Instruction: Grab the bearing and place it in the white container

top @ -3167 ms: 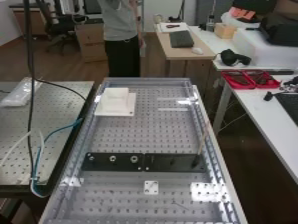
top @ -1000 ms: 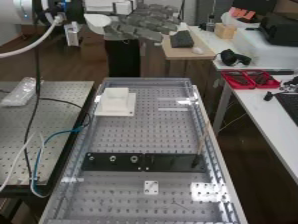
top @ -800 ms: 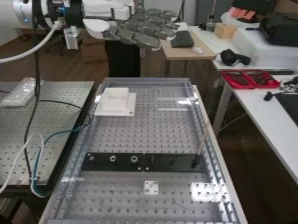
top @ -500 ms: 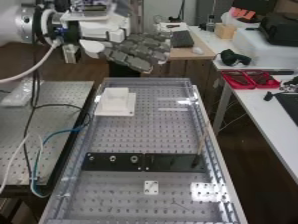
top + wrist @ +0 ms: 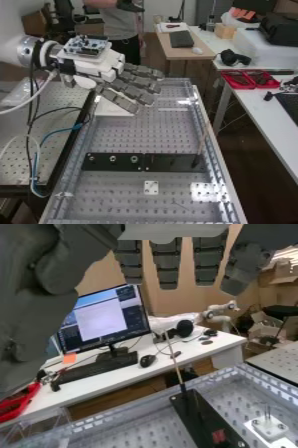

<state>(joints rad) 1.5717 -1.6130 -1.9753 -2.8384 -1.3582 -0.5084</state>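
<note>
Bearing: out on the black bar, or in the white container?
Out, on the black bar: the bearing stands there beside the larger nut, and the robot hand hangs clear of it, fingers extended.

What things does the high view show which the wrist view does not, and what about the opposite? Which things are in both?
High view: the bearing, the larger nut and the smaller nut on the flat black bar, the white container partly behind the fingers, and a circuit board on the arm.

Wrist view: a computer monitor with an orange note near its foot.

Both: the dark grey hand, the perforated bench, the thin stick standing up, and red trays.
</note>
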